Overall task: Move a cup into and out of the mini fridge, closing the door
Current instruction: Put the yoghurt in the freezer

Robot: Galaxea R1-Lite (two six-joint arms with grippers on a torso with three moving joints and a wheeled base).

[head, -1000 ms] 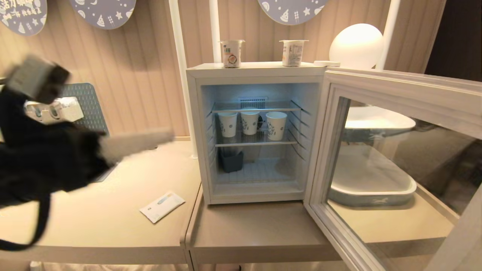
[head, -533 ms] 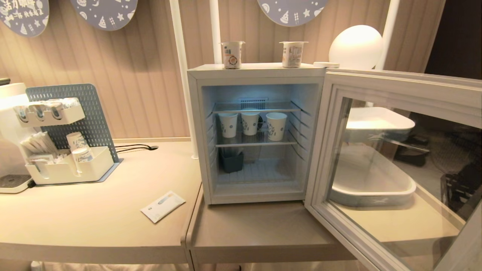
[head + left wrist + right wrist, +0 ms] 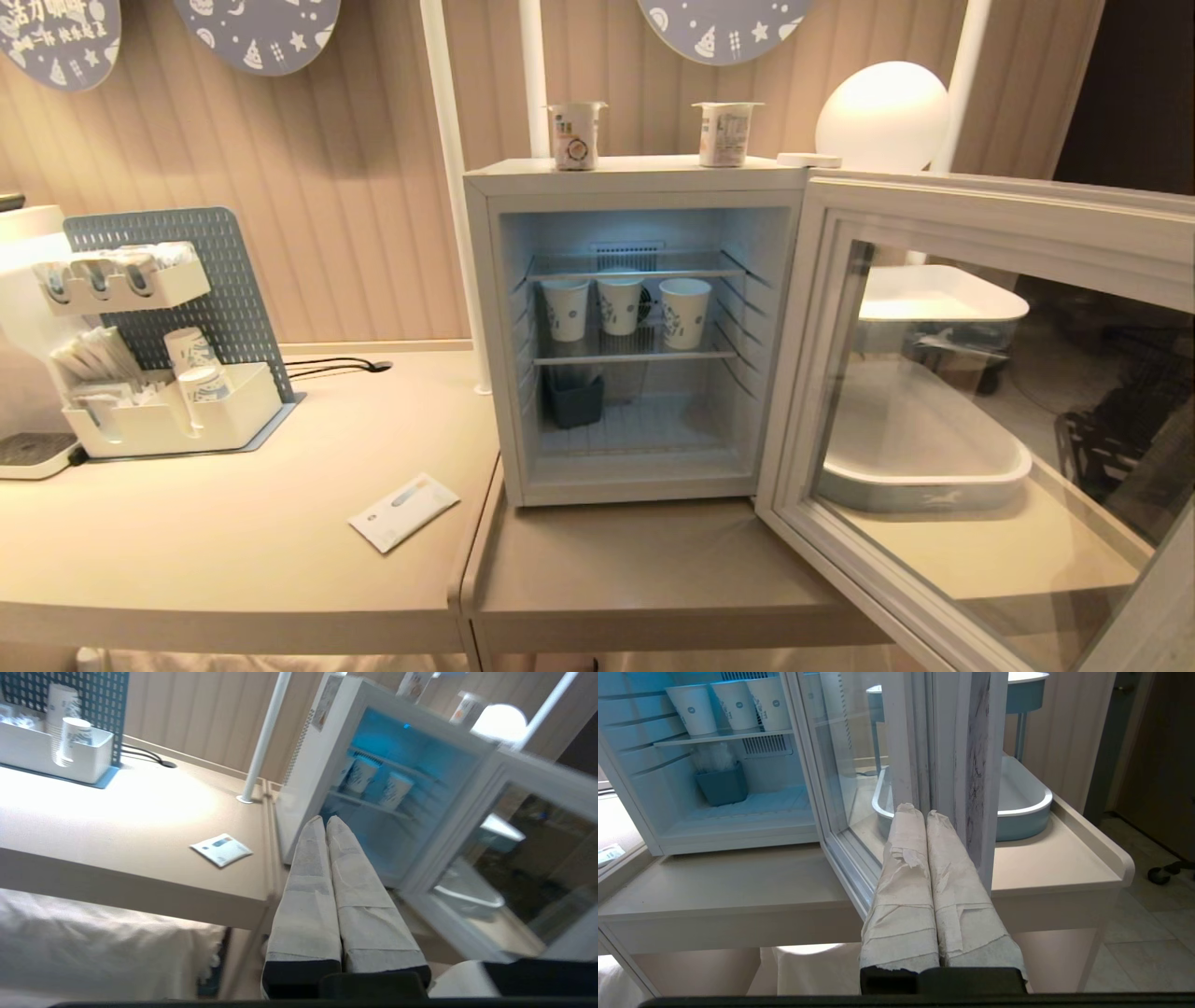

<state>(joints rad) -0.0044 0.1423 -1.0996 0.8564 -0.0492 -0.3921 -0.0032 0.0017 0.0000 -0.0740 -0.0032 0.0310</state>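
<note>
Left gripper [image 3: 325, 820]: tape-wrapped fingers pressed together, empty; boxy white mini fridge [image 3: 308, 765] ahead, three paper cups [image 3: 359, 775] on glass shelf. Right gripper [image 3: 915, 810] pressed together beside glass door [image 3: 971, 765] edge.

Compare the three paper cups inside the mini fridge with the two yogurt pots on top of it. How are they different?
The paper cups stand upright and open-topped on the middle glass shelf of the mini fridge, close together in a row. The yogurt pots stand apart on its roof, each with its wide, flat-rimmed end on top. The cups are white with a blue doodle pattern; the pots carry colourful labels. Both kinds are white and taper downward.
</note>
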